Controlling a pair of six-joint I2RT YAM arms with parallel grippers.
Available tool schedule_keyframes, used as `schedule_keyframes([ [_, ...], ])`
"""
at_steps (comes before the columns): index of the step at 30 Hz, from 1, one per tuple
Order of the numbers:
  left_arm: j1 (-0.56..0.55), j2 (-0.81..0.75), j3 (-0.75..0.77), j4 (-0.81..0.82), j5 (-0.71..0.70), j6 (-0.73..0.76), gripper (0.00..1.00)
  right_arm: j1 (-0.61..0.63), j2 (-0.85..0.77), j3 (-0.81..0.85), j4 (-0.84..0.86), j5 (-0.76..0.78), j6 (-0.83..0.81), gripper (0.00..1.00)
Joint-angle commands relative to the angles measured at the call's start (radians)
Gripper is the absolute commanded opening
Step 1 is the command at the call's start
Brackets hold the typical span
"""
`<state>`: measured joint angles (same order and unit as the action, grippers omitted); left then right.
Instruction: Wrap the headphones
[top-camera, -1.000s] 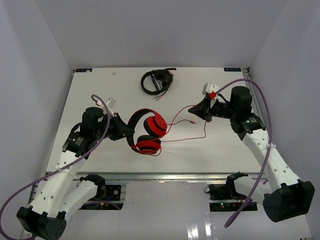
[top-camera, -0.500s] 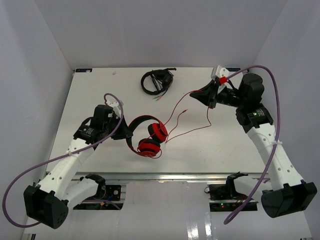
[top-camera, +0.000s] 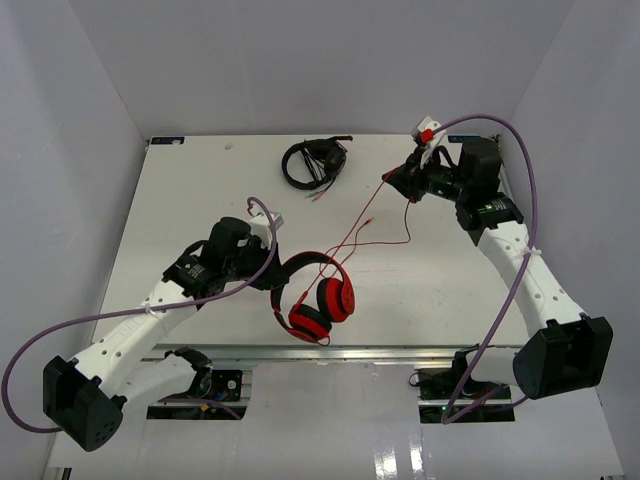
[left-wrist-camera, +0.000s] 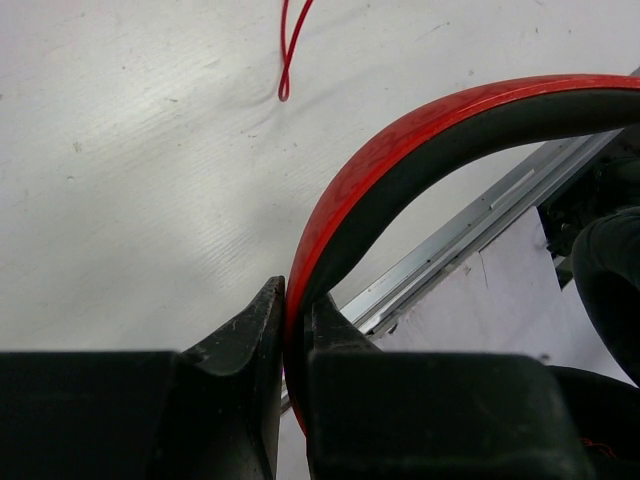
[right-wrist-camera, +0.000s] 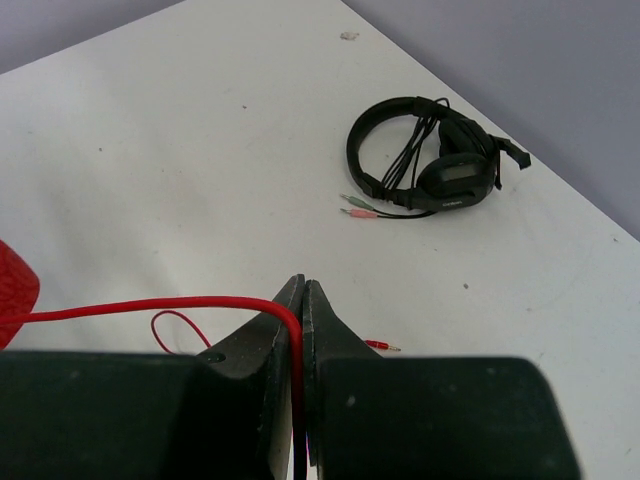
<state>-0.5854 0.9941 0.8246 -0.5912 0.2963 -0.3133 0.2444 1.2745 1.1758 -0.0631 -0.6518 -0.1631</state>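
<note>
White table (top-camera: 180, 200) seen from above, enclosed on three sides by plain pale grey walls: back wall (top-camera: 320, 60), left wall (top-camera: 60, 150), right wall (top-camera: 590, 110). A metal rail (top-camera: 380, 352) runs along the table's near edge. Below it, a glossy white floor (top-camera: 330, 445) reflects soft, even light.

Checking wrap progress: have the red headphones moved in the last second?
Yes. The red headphones moved toward the near edge of the table and slightly right, farther from the black headphones, which stayed put.
</note>
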Motion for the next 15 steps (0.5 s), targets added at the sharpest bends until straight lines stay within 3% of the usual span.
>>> schedule_keyframes([
  [1, -0.042, -0.054, 0.049, 0.065, 0.039, 0.021, 0.0, -0.018, 0.016, -0.028, 0.052, 0.071, 0.007, 0.08],
  [9, -0.051, -0.127, 0.091, 0.081, -0.006, 0.012, 0.0, -0.094, 0.03, -0.093, 0.112, -0.014, 0.07, 0.08],
  [15, -0.053, -0.112, 0.129, 0.128, 0.066, -0.016, 0.0, -0.093, 0.051, -0.155, 0.161, -0.172, 0.104, 0.08],
])
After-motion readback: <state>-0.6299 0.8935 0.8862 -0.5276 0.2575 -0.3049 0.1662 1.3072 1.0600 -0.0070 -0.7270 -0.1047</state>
